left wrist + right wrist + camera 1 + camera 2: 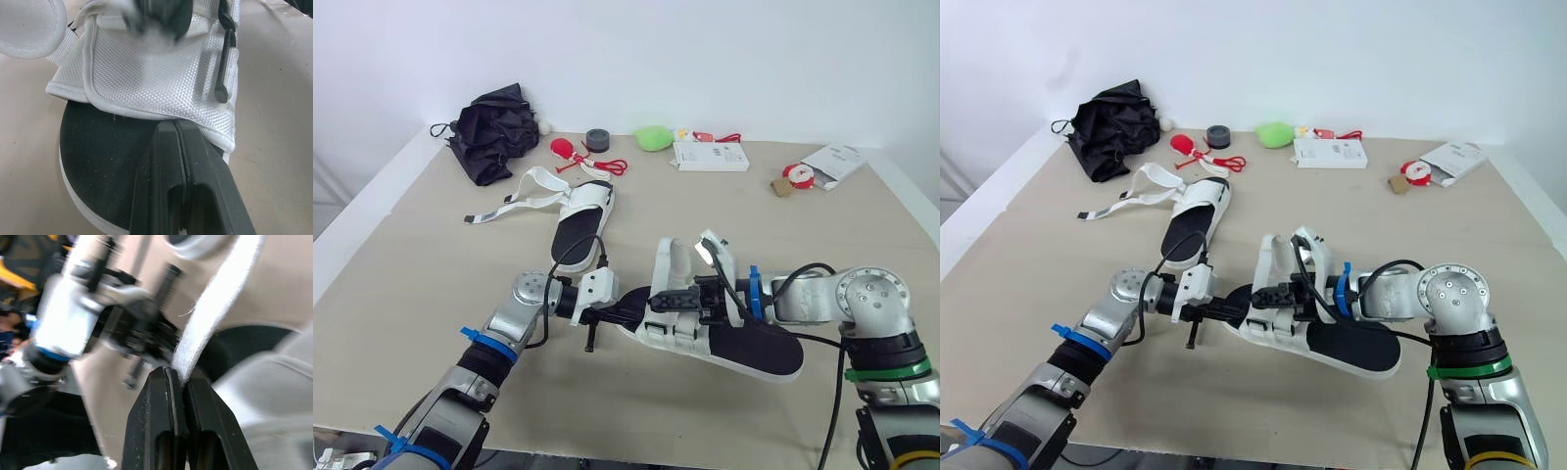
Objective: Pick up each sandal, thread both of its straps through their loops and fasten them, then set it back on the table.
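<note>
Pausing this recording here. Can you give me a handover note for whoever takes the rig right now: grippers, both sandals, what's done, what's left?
Left gripper: shut, with its tips at the hem of the white upper on the near sandal, by the toe end.
Right gripper: shut on a white strap of that sandal, drawn upward.
Far sandal: lying on the table, with its loose straps spread out, unfastened.
Done: neither sandal is finished.
Left: fasten the near sandal's straps, set it down, then do the far sandal.
</note>
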